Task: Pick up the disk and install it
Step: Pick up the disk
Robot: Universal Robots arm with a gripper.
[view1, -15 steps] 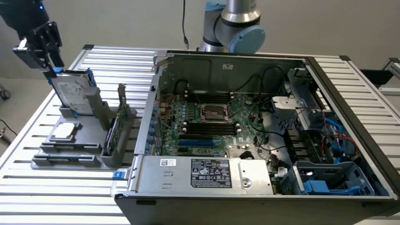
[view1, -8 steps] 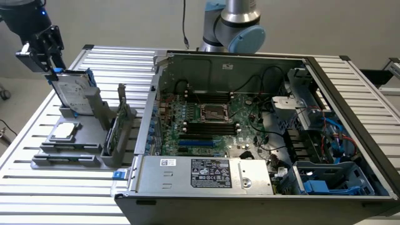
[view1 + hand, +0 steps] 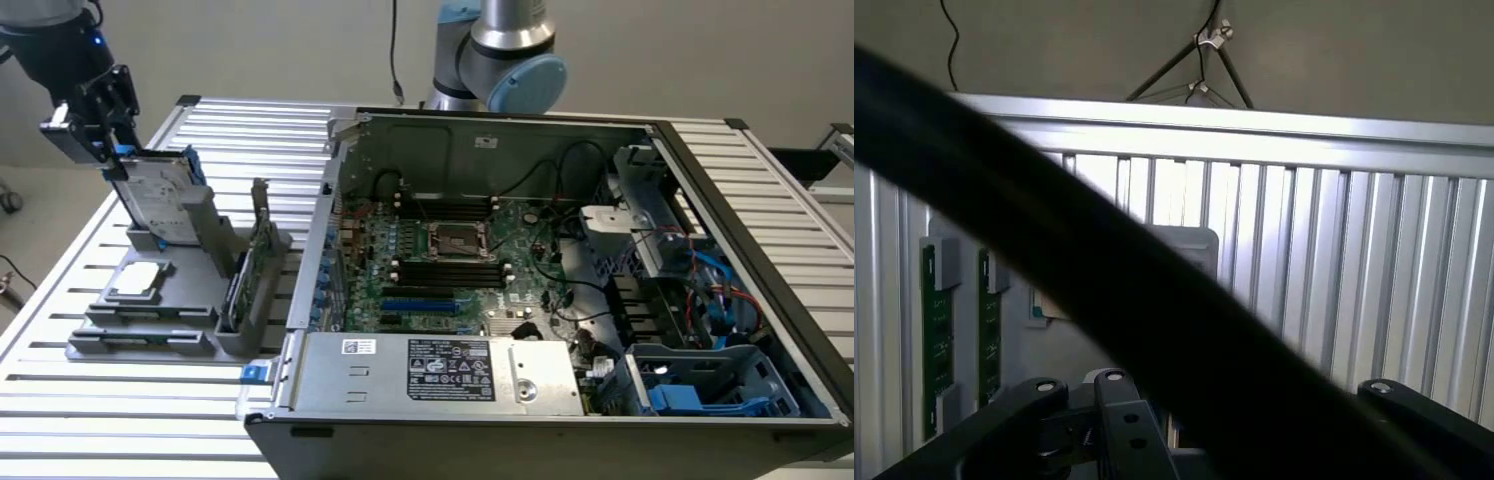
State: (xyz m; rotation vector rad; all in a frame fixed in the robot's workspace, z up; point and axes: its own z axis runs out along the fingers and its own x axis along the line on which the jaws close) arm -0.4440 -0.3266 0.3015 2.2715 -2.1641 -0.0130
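The disk (image 3: 163,197), a silver-grey drive in a blue frame, stands on edge in a grey stand (image 3: 194,322) at the exterior view's left, leaning slightly. My gripper (image 3: 110,150) hangs just above and at the disk's upper corner. In the wrist view its two dark fingers (image 3: 1004,420) stand wide apart and open, with nothing visibly gripped between them. A thick black cable (image 3: 1104,260) crosses that view and hides the space between the fingers.
The grey stand also carries a small square silver chip (image 3: 140,282) and an upright green circuit card (image 3: 247,285). The open computer case (image 3: 534,260) lies to the exterior view's right, with a blue drive bay (image 3: 707,385) at its near corner. Everything rests on a slatted metal table (image 3: 94,400).
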